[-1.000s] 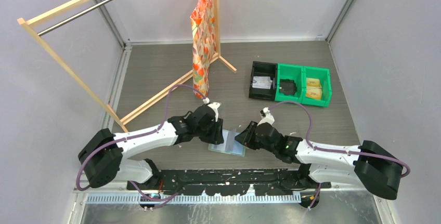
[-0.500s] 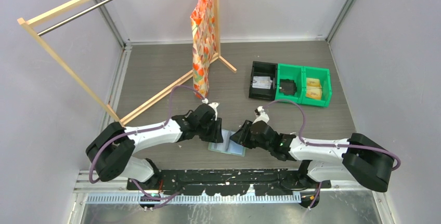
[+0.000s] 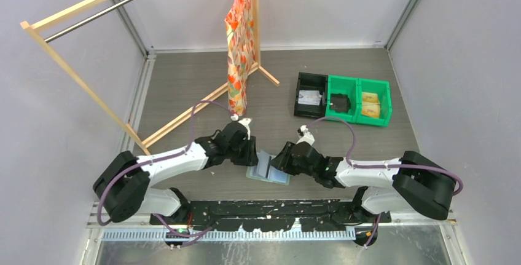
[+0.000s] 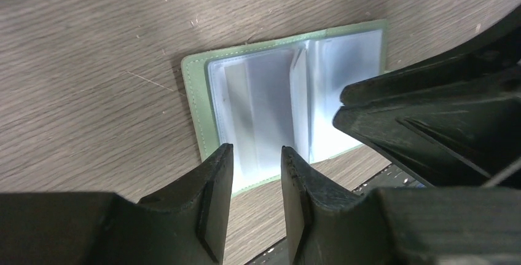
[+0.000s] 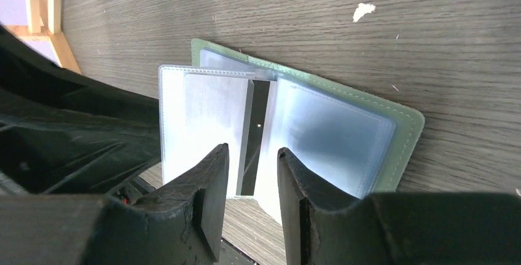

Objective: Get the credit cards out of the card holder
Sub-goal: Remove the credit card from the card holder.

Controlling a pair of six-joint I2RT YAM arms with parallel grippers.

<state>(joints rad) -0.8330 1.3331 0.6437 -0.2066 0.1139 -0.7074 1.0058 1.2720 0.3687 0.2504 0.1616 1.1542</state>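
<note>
The sage-green card holder (image 3: 269, 171) lies open and flat on the wood-grain table between my two grippers. Its clear, pale blue-grey sleeves face up, and one sleeve leaf stands up near the middle fold. No card shows clearly in the sleeves. In the left wrist view the holder (image 4: 258, 102) lies just beyond my left gripper (image 4: 256, 153), which is open by a narrow gap and empty. In the right wrist view the holder (image 5: 319, 123) lies right in front of my right gripper (image 5: 252, 151), also narrowly open and empty, its fingertips over the fold. The grippers (image 3: 254, 154) (image 3: 281, 160) face each other across the holder.
A black bin (image 3: 310, 96) and two green bins (image 3: 358, 100) stand at the back right. A wooden clothes rack (image 3: 184, 114) with an orange patterned cloth (image 3: 238, 43) stands at the back left. The table's near edge and a black rail (image 3: 264, 211) lie just in front of the holder.
My right gripper has moved a little left over the holder's right half. My left gripper has drawn back a little to the left. One sleeve leaf now stands up.
</note>
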